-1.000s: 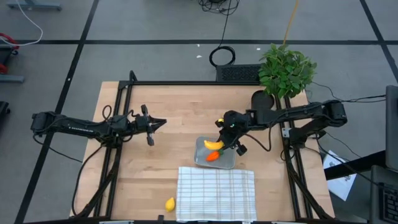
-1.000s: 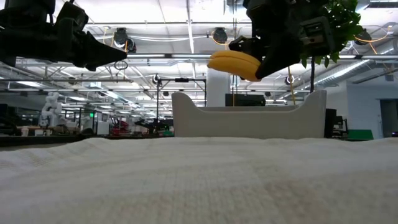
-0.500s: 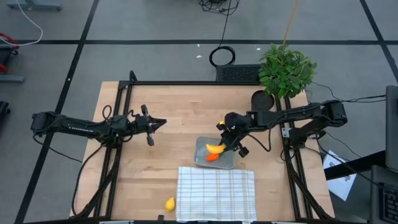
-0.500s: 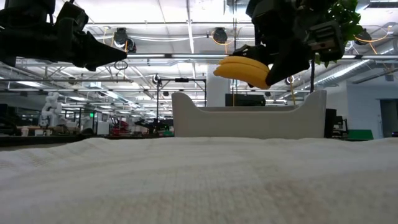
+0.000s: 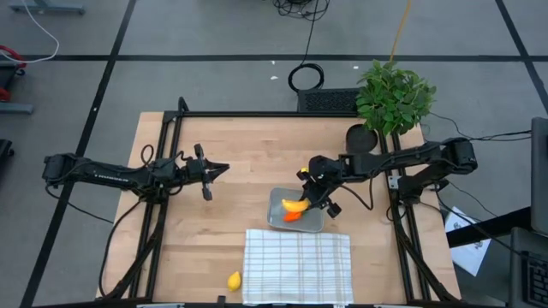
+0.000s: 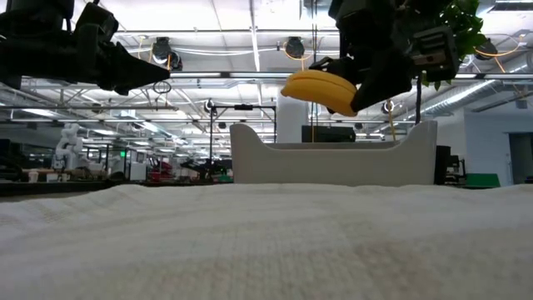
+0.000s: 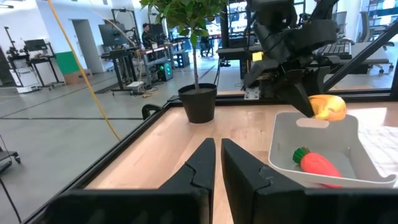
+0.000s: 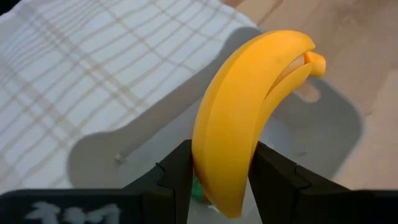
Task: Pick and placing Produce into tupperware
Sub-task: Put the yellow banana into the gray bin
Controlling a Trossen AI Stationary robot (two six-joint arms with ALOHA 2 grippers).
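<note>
My right gripper [image 5: 315, 193] is shut on the curved yellow banana [image 5: 295, 204] above the translucent grey tub [image 5: 277, 201]; the banana also shows in the low view [image 6: 321, 88] and the left wrist view [image 7: 328, 107]. The orange carrot [image 5: 293, 216] with its green top lies on the tub's floor. The small yellow lemon piece [image 5: 234, 280] lies on the wood, left of the checked cloth [image 5: 298, 265]. My left gripper [image 5: 216, 171] hangs over the table's left half, its fingers almost together, empty. My right gripper pinches the banana's lower half [image 8: 219, 168] between its two fingers, which lie across the banana. The fingers slant down from the table's right side. The banana is lifted clear above the tub, its stem end [image 8: 314, 61] pointing away from the gripper.
A leafy potted plant [image 5: 392, 98] stands at the table's far right corner. The white checked cloth lies along the near edge, just in front of the tub. Bare wood lies between the two arms.
My right gripper has carried the banana a little toward the table's near edge over the tub. The banana has dipped slightly; it stays held above the tub.
</note>
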